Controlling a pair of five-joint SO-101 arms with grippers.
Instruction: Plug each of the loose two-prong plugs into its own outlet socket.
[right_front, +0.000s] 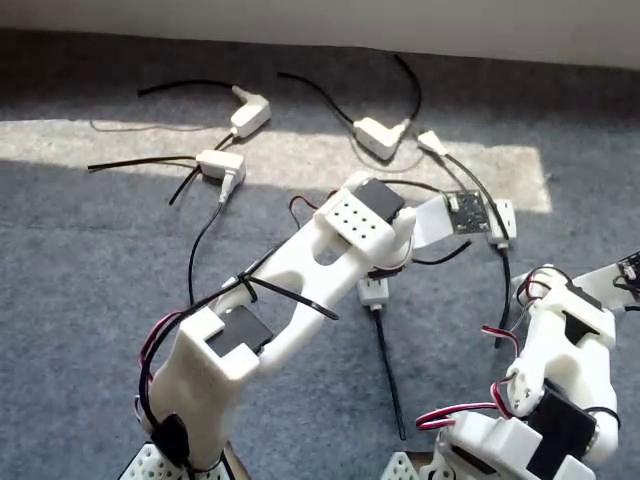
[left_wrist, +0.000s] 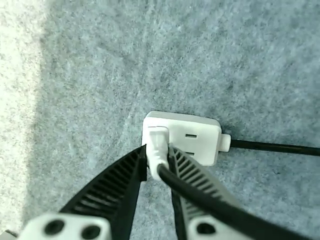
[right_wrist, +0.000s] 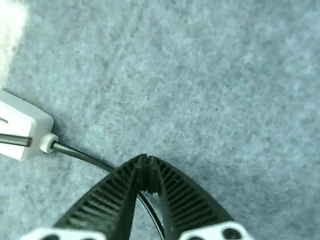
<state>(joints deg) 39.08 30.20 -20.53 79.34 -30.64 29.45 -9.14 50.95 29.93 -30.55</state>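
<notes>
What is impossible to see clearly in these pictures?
- Left wrist view: the prongs of the plug, covered by its body and the left end effector; their depth in the socket is unclear.
- Right wrist view: a white block is cut by the edge; whether the right end effector pinches the cord is unclear.
- High view: the left arm covers most of that socket.

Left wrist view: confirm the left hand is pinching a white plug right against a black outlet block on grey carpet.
Wrong on one point: the outlet block is white, not black, as the left wrist view shows. The left hand is pinching a white plug right against it on grey carpet.
</notes>
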